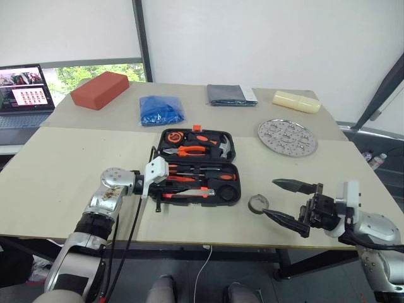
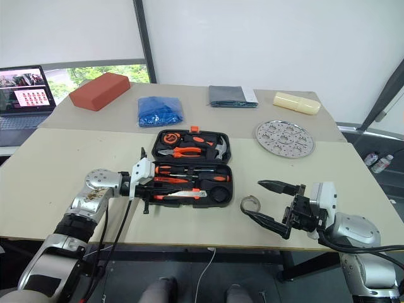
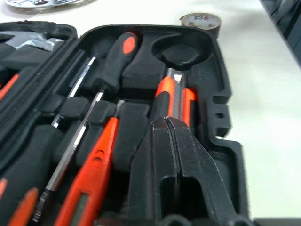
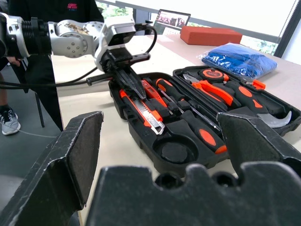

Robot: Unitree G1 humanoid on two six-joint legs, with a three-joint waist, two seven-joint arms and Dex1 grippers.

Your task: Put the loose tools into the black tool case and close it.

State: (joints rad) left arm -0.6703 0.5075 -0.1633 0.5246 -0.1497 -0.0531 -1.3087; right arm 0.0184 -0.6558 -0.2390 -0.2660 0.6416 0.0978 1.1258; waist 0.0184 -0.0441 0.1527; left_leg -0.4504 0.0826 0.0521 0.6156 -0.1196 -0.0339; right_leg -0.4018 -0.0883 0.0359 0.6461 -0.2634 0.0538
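Nearest, at the front edge of the desk [image 1: 76,189], the right tool [image 1: 285,201] hovers with its two black fingers spread as wide as they go, holding nothing. Just beside its tips lies the small dark tape roll [image 1: 257,203], flat on the desk and clear of the case's near right corner.

Left of that, the left tool [image 4: 133,86] reaches in from the side with its fingers pressed together, empty, its tip low over the near left part of the black tool case [image 1: 232,199]. Whether it touches the tools under it cannot be told.

That case lies open in the middle of the desk. Its near half holds the orange-and-black utility knife [image 3: 175,96] along the front slot, with the slim all-orange screwdriver [image 3: 91,176] and two screwdrivers with black-and-orange handles [image 4: 200,132] behind it. A round recess [image 4: 175,151] at the near right corner stands unfilled. In the far half sit the orange-handled pliers [image 1: 191,150] and the hammer [image 1: 225,148].

Farther right rests a perforated metal disc [image 1: 287,136]. Along the far side lie a red-brown block [image 1: 100,89], a blue bundle [image 1: 161,109], a grey folded cloth [image 1: 230,95] and a pale yellow roll [image 1: 296,101], with a laptop [image 1: 24,95] at far left.
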